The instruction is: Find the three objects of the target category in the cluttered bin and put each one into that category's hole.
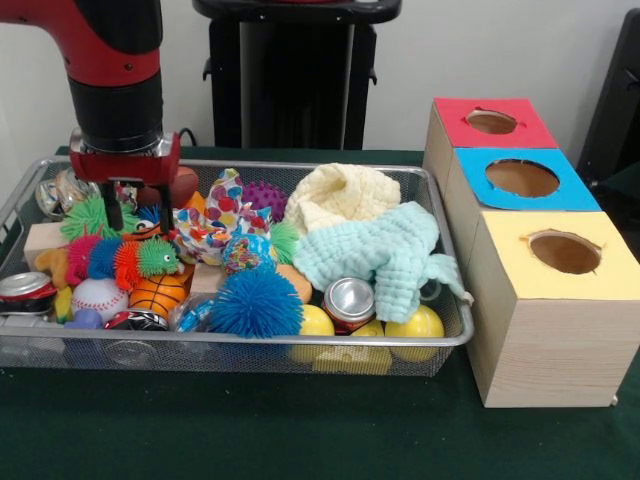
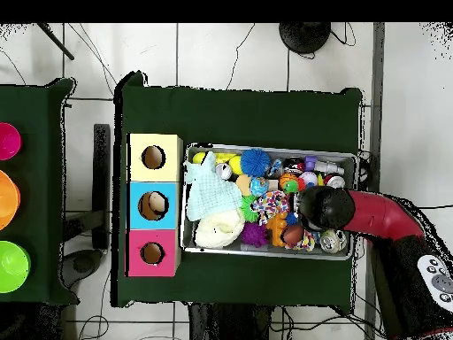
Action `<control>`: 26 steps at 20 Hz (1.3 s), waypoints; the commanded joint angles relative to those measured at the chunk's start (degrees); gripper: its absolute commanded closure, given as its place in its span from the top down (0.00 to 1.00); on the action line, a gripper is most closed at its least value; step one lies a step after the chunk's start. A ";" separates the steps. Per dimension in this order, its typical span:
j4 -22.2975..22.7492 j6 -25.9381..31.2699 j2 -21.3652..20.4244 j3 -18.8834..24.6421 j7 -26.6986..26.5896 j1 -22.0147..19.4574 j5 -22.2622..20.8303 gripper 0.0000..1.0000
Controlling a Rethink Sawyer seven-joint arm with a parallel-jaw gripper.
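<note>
The wire mesh bin [image 1: 250, 343] sits on the green table and is full of toys; it also shows in the overhead view [image 2: 270, 255]. My gripper [image 1: 122, 215] reaches down into the bin's left end, above a green spiky ball [image 1: 88, 215] and a many-coloured fuzzy toy [image 1: 120, 260]. In the overhead view the arm's wrist [image 2: 323, 205] hides the gripper. Three wooden boxes stand right of the bin, with a red top [image 1: 495, 122], a blue top [image 1: 522, 178] and a yellow top [image 1: 563, 252]. Each top has a round hole.
The bin holds a mint cloth [image 1: 385, 255], a cream cloth [image 1: 345, 195], a patterned cloth [image 1: 220, 225], a blue spiky ball [image 1: 255, 300], cans [image 1: 348, 302], yellow balls [image 1: 415, 325], a baseball [image 1: 98, 297]. Coloured bowls [image 2: 7, 199] sit on a side table.
</note>
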 commanded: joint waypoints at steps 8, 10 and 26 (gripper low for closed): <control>2.42 -6.89 4.18 0.58 0.16 1.05 -4.58 1.00; 3.02 -8.36 4.94 0.20 0.38 0.87 -5.10 1.00; 2.75 -8.26 5.98 0.22 -1.69 -0.58 -5.59 1.00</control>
